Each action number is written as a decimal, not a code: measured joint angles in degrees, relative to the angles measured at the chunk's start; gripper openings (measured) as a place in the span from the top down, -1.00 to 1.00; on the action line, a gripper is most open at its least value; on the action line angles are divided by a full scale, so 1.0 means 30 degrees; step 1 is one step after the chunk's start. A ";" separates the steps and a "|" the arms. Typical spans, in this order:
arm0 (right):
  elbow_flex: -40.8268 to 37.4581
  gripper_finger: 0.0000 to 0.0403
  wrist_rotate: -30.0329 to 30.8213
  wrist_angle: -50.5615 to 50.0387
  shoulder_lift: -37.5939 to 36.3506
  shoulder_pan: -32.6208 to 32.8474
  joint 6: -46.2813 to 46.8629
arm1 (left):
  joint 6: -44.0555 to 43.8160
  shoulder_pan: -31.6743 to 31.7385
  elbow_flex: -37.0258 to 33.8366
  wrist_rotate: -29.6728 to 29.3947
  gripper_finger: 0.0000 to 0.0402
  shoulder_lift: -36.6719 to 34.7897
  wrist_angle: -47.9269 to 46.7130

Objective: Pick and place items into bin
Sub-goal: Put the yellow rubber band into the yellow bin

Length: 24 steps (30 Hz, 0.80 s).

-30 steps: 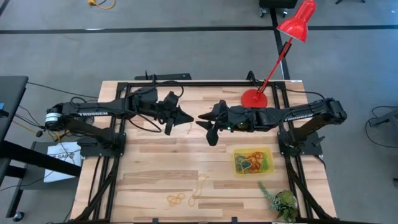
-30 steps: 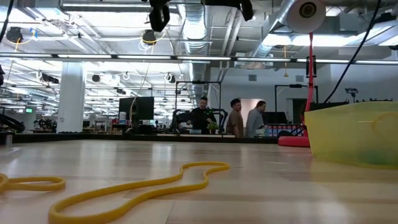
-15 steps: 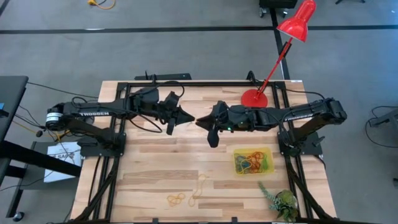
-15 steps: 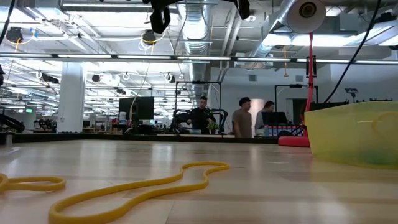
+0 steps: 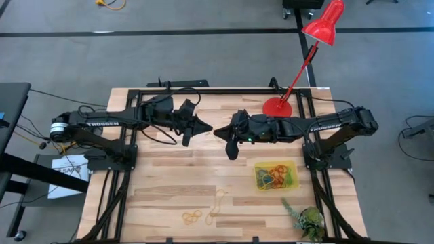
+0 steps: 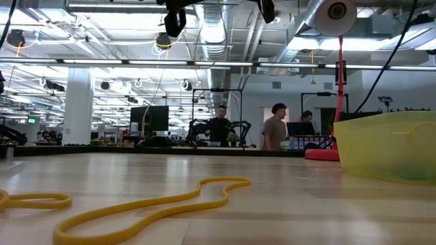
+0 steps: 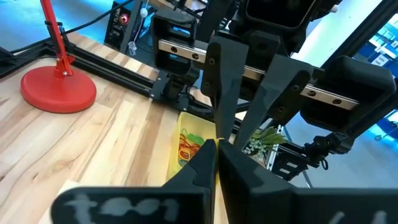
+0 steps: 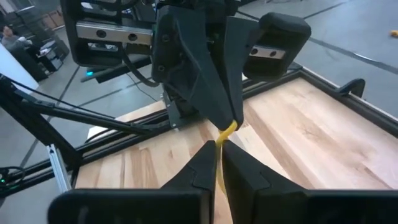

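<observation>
Since a second ago our two arms have barely shifted, while a person in the room behind walked rightward. We hold both arms level above mid-table, tips meeting: left gripper (image 5: 203, 127) and right gripper (image 5: 218, 130) each pinched on one yellow rubber band (image 8: 225, 132). More bands (image 5: 203, 210) lie near the front edge; the bin (image 5: 293, 177) sits beside the plant sprig (image 5: 306, 217).
</observation>
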 joint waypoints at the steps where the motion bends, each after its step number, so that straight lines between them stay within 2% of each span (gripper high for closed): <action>1: 0.0000 0.88 0.0005 0.0003 0.0000 0.0000 0.0001 | -0.0001 0.0000 0.0000 0.0009 1.00 0.0000 -0.0003; 14: 0.0000 0.57 0.0483 -0.0325 0.0000 -0.0262 0.0022 | -0.0001 0.0000 0.0000 0.0082 1.00 0.0000 0.0026; 19: 0.0000 0.60 0.0225 -0.0443 0.0000 -0.0401 0.0014 | 0.0024 0.0000 0.0007 0.0111 1.00 0.0000 0.0845; 24: 0.0000 0.76 0.0049 -0.0492 0.0000 -0.0401 -0.0138 | 0.0377 0.0000 0.0007 0.0033 1.00 0.0000 0.0934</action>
